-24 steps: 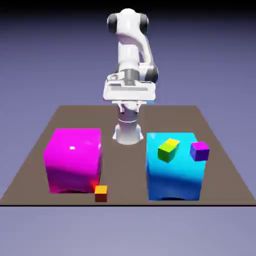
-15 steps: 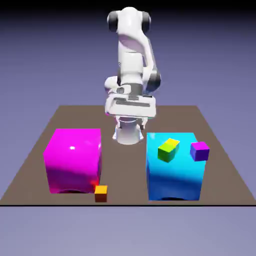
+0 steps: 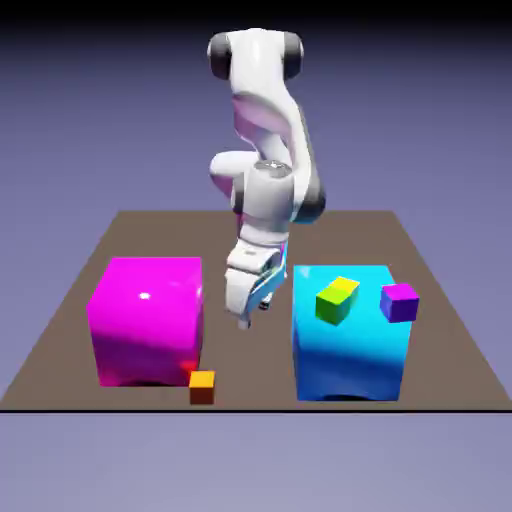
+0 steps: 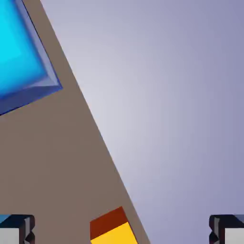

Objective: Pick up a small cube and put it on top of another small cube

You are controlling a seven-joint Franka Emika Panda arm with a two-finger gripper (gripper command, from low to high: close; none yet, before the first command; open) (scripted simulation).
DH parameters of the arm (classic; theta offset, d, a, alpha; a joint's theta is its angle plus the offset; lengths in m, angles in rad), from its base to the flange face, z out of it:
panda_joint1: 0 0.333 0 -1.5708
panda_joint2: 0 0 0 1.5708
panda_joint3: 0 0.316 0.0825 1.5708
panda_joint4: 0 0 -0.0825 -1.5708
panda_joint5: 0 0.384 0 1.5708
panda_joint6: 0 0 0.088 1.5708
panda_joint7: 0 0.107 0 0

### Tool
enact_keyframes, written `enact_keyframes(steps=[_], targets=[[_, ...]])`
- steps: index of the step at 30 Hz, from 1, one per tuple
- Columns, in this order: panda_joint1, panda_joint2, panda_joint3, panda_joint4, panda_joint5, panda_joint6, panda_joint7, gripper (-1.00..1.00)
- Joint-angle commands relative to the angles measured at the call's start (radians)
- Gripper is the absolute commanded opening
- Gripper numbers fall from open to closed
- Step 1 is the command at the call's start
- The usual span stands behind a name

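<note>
Near the bottom edge of the exterior view, left of the middle: the small orange cube [image 3: 202, 388], upright on the brown surface [image 3: 250, 370], close to the surface's front edge. Just beside the lower right corner of the big magenta block [image 3: 150, 325], with any contact between them impossible to tell. In the hand view, at the bottom, a little left of the middle: the same cube, yellow-orange top and dark red side, partly cut off by the frame.

Above and right of the orange cube in the exterior view: the end effector [image 3: 254, 314], tilted, fingers pointing down, between the magenta block and the big blue block [image 3: 348, 345]. Released, with fingers wide apart at the lower left and lower right of the hand view, grasping nothing. Well apart from the orange cube.

At the right of the exterior view: the small purple cube [image 3: 399, 304], seen against the upper right corner of the blue block. Left of it, against the block's upper face: a yellow-green cube [image 3: 336, 301], turned at an angle. From the top middle of the frame downward: the white arm [image 3: 265, 110], bent toward the camera.
</note>
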Motion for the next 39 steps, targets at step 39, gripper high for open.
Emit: enact_keyframes(steps=[39], targets=[[-0.601, 0.664, 0.547, 0.498, -0.345, -0.668, -1.696, 0.0]])
